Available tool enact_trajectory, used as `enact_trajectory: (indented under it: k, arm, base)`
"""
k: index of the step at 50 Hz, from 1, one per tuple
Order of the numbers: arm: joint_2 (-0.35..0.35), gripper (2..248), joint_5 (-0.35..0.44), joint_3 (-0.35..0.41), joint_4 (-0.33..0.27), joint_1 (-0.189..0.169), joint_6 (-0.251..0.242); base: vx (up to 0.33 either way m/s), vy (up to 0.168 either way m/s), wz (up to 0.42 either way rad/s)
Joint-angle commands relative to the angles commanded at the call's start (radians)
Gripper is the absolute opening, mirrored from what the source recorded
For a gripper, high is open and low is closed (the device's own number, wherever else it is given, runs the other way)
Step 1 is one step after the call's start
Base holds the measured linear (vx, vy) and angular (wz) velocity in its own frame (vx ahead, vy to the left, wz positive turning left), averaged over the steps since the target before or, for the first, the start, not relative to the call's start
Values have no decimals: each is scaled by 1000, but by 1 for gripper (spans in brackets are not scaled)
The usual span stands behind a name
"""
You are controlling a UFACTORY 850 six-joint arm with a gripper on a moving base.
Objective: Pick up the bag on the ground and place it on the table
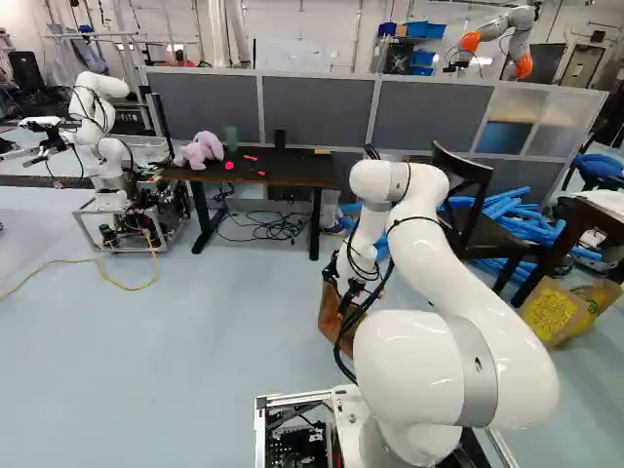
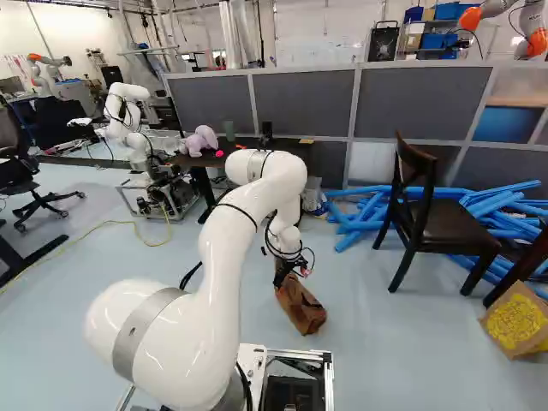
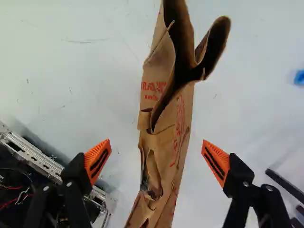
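A brown paper bag [image 2: 300, 305] stands on the floor ahead of the base, with my gripper [image 2: 288, 271] over its top in the right base view. In the left base view the bag [image 1: 336, 317] is partly hidden behind the arm and its cables. Seen from the wrist, the crumpled upper edge of the bag [image 3: 166, 118] runs between the widely parted fingers of the gripper [image 3: 156, 161], and neither orange pad touches it. The dark table [image 1: 278, 171] stands farther off by the grey partition.
On the table lie a pink plush toy [image 1: 200, 149] and small objects. Another robot [image 1: 102, 146] stands left of it. A dark chair [image 2: 428, 214] and blue foam tubes [image 2: 368, 214] are to the right. Cables [image 1: 263, 226] lie under the table. Another paper bag [image 2: 520, 319] stands far right.
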Motion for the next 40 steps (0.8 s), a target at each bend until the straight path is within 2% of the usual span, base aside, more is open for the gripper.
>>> enact_trajectory:
  k: [21,22,26,27,32,33,37,38,40]
  arm:
    - [-72,247,0,-62,0,-1,0]
    - [-73,226,0,-63,0,-1,0]
    - [-76,226,0,-66,0,-1,0]
    - [-77,189,0,-66,0,-1,0]
    - [-78,189,0,-67,0,-1,0]
    - [-78,152,0,-67,0,-1,0]
    - [-78,152,0,-67,0,-1,0]
    - [-78,114,0,-67,0,-1,0]
    - [-78,114,0,-67,0,-1,0]
  base:
    - [0,0,0]
    - [0,0,0]
    - [0,0,0]
    - [0,0,0]
    - [0,0,0]
    - [0,0,0]
    - [0,0,0]
    - [0,0,0]
    - [0,0,0]
